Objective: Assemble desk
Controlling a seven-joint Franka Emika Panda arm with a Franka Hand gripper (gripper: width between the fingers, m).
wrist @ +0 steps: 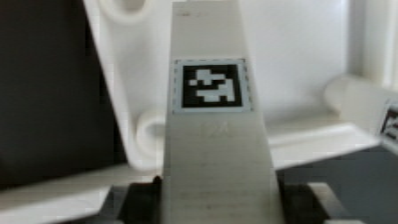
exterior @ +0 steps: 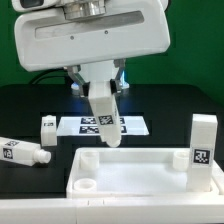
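Observation:
My gripper (exterior: 98, 88) is shut on a white square-section leg (exterior: 103, 122) and holds it tilted above the back edge of the white tray-like tabletop (exterior: 140, 172). In the wrist view the leg (wrist: 214, 140) fills the middle, with a black-and-white tag on it, clamped between the dark fingers (wrist: 139, 198). The tabletop's round corner socket (wrist: 157, 130) shows beside the leg. One leg (exterior: 204, 150) stands upright in the tabletop's corner at the exterior view's right. Another leg (exterior: 22, 153) lies on the table at the exterior view's left. A leg (exterior: 48, 126) lies end-on behind it.
The marker board (exterior: 130, 125) lies flat on the black table behind the held leg. The large white robot body (exterior: 90, 35) hangs over the scene. A green wall stands at the back.

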